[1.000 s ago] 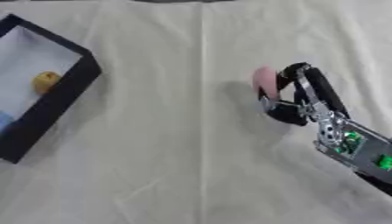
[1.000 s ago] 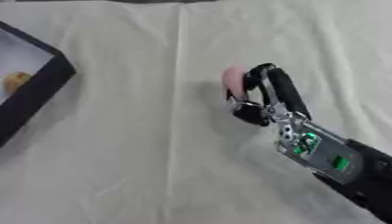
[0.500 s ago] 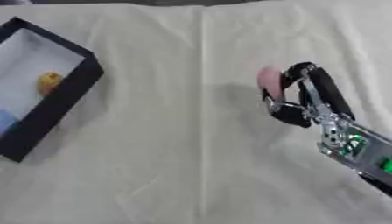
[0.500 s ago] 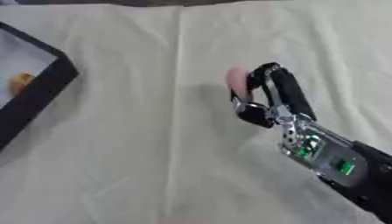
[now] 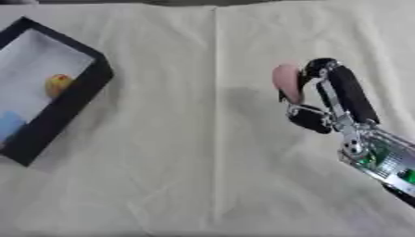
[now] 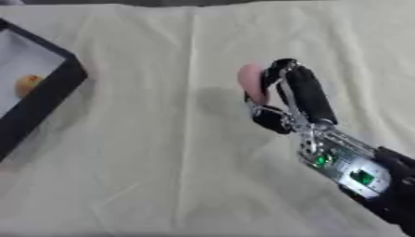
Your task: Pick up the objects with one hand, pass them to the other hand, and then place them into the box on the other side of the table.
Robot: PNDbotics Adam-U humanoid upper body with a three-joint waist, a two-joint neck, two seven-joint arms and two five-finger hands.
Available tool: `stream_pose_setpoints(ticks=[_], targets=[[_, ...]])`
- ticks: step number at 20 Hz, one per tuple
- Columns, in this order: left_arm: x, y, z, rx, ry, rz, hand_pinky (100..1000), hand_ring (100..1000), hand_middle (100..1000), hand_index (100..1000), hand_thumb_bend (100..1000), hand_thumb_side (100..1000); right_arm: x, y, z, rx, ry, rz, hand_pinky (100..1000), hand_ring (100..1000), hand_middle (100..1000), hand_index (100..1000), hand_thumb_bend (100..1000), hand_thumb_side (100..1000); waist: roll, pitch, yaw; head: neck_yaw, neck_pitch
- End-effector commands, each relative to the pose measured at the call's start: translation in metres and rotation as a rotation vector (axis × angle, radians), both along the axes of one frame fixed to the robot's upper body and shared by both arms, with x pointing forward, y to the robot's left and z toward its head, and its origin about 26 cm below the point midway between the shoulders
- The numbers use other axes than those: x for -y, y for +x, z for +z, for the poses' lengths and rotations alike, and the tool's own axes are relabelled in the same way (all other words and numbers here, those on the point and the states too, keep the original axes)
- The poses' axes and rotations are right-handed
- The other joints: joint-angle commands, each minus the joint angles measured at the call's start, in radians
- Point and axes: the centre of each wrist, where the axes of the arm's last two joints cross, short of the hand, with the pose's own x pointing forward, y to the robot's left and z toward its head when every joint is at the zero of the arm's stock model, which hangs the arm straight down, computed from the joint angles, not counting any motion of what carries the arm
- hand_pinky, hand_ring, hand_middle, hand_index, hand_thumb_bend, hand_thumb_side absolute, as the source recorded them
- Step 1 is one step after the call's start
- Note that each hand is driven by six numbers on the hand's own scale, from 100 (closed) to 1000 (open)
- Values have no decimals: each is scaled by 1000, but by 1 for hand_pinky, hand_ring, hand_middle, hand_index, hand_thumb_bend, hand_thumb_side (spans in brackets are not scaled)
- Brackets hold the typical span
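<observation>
Box (image 5: 77, 99) at far left on the table (image 5: 186, 176), two small things inside; right hand (image 5: 328, 99) well right, gripping an object (image 5: 286, 82).

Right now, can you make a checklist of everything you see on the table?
Surface: cream tablecloth with a crease down the middle.
Job's things: pink oblong object held in the right hand; black box at the left, holding a small yellow-orange object and a light blue object.
Clutter: nothing seen.
Hands: right hand curled round the pink object, raised above the cloth, its shadow to its left; left hand not in view.
Cables: nothing seen.
Surroundings: dark strip along the far edge.
</observation>
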Motion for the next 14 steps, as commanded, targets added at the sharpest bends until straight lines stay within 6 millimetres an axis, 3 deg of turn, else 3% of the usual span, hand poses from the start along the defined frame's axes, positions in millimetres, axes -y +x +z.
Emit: stream_pose_setpoints(ticks=[1,14], targets=[[4,-5,10,34,49,-17,853,671,598,719,100,214,-1,1,7,53,-26,27,100,581,549,459,161,100,13,-36,3,3,6],[50,-12,17,28,199,-208,839,681,609,725,100,190,-14,4,11,130,44,113,124,577,550,454,124,100,23,-39,35,-13,7]])
